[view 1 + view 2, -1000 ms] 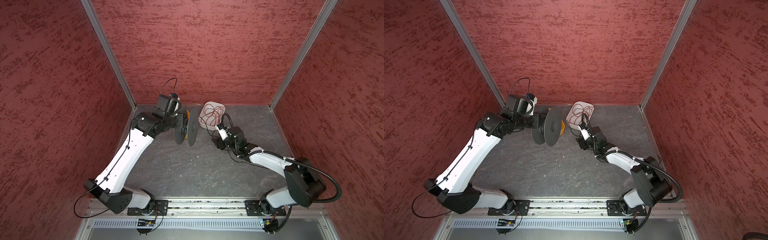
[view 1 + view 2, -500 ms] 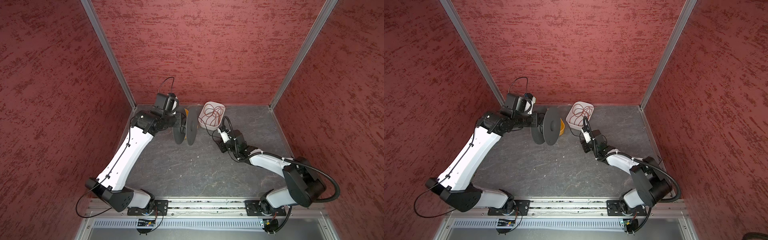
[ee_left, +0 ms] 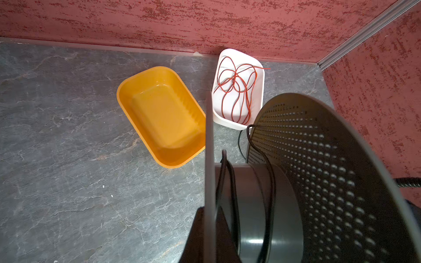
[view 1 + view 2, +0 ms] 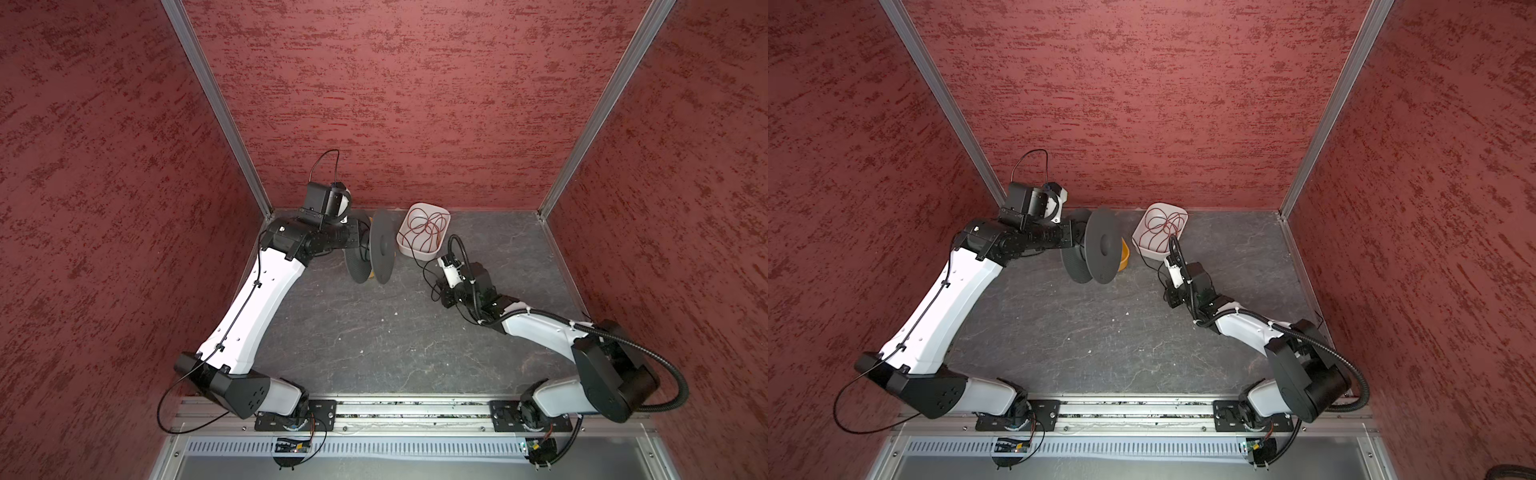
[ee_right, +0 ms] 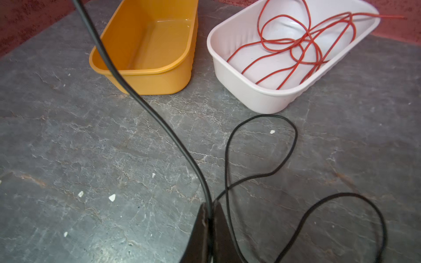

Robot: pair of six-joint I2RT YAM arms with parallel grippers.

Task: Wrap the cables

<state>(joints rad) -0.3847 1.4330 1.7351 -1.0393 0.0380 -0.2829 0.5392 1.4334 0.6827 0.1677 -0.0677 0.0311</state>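
Note:
A black spool hangs on edge above the table at the back. My left gripper is shut on its near flange. The thin black cable makes a few turns round the hub. From there it runs through the air to my right gripper, which is shut on the cable. More of it lies in loose loops on the table beside that gripper. In both top views the right gripper sits low in front of the white tray.
An empty yellow tray sits behind the spool. Next to it a white tray holds a tangled red wire. Red walls close in the back and both sides.
My right gripper has closed on the black cable and drawn back a little from the white tray. The left arm has shifted the spool slightly towards the back wall.

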